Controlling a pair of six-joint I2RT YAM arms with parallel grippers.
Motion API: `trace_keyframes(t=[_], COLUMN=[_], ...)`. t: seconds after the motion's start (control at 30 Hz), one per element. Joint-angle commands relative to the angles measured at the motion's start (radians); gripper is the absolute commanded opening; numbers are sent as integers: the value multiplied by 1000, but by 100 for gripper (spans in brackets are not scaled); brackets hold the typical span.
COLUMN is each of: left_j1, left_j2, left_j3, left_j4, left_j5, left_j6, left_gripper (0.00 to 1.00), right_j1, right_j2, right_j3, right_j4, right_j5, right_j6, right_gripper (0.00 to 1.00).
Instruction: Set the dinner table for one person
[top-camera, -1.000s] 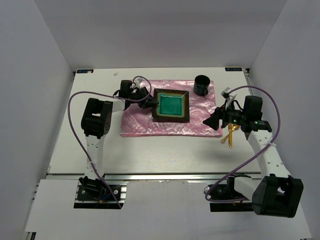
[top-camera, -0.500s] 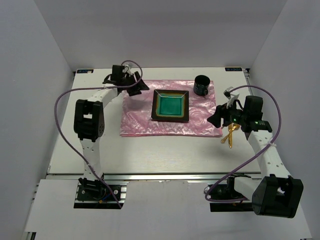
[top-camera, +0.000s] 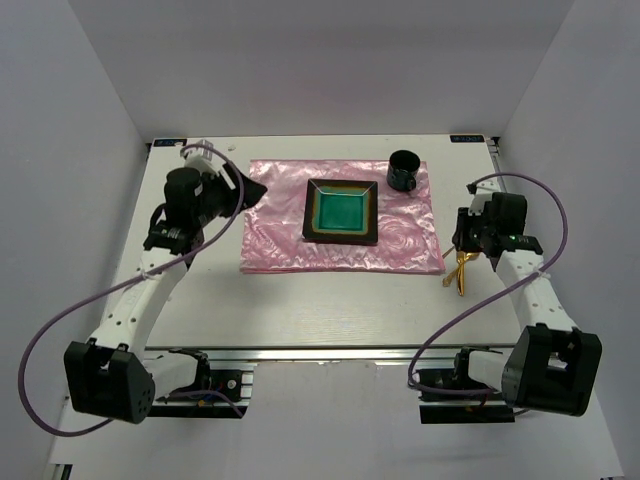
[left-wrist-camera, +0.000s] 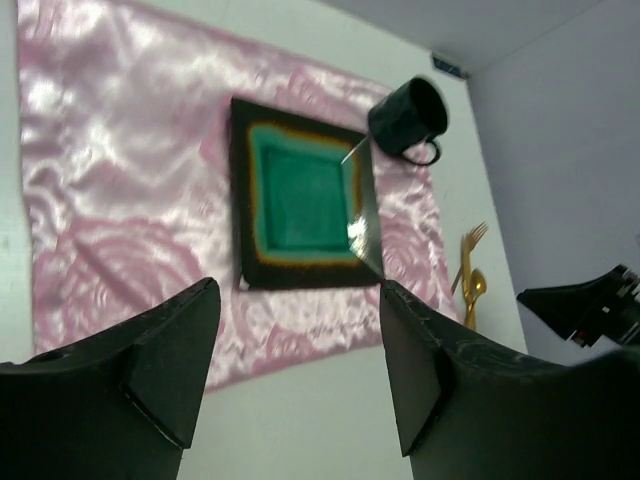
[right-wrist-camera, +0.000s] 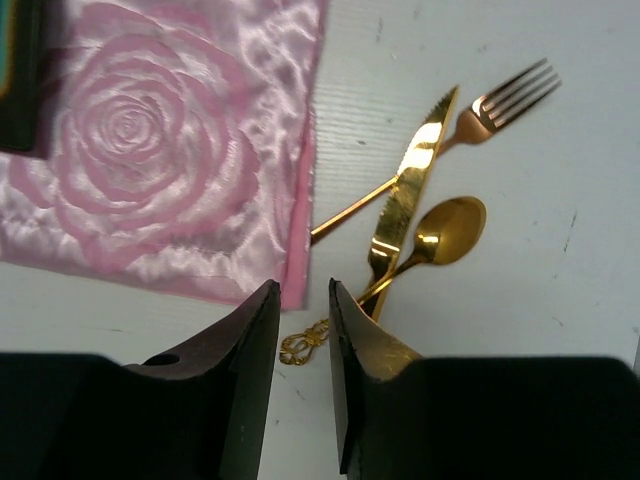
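The white dinner table (top-camera: 300, 305) carries a shiny pink placemat (top-camera: 275, 235). A square black plate with a green centre (top-camera: 342, 211) lies on the mat, and a black mug (top-camera: 404, 170) stands at its far right corner. A gold fork (right-wrist-camera: 500, 105), knife (right-wrist-camera: 410, 180) and spoon (right-wrist-camera: 450, 230) lie crossed on the bare table just right of the mat (right-wrist-camera: 150, 150). My left gripper (top-camera: 245, 190) is open and empty, raised left of the mat; its wrist view shows the plate (left-wrist-camera: 305, 205) and mug (left-wrist-camera: 408, 120). My right gripper (right-wrist-camera: 303, 300) hovers above the cutlery handles, jaws a narrow gap apart, empty.
White walls enclose the table on the left, back and right. A metal rail (top-camera: 330, 352) runs along the table's front edge. Purple cables loop from both arms. The cutlery (top-camera: 461, 270) lies close to the right arm.
My left arm has drawn back from the plate's left edge and swung left, off the mat. My right gripper has pulled back right over the cutlery, and its jaws have narrowed.
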Motion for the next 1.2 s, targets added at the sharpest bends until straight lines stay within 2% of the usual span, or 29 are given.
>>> trace_keyframes(t=[0.0,0.13,0.2,0.4,0.53,0.6,0.7,1.17], left_j1=[-1,-1,-1,-1,-3,-3,-1,-1], left_j2=[-47,-104,-124,-127,-126,-127,-136,-143], left_j3=[-122,-194,-223,-207,-193,-196,-202,-176], left_j4=[-2,-8,-2,-28,-51,-56,-49,-97], left_j5=[-37,-48,-53,-76,-88,-90,-94,-113], left_j6=[-11,-26,-35,-48,-46,-52,-69,-59], left_gripper=[75,75,76,77,77,77,78,78], right_j1=[-58,-124,-136,-138,-138,-139,-138,-142], right_j2=[54,137,165,215,284,312,358,453], right_j3=[35,54,44,11,5,8,17,21], right_j4=[-35,-73,-46,36,74,79,77,123], right_j5=[43,33,53,96,147,150,139,187], right_j6=[-20,9,30,124,167,185,218,267], right_gripper=[32,32,36,42,39,34,31,27])
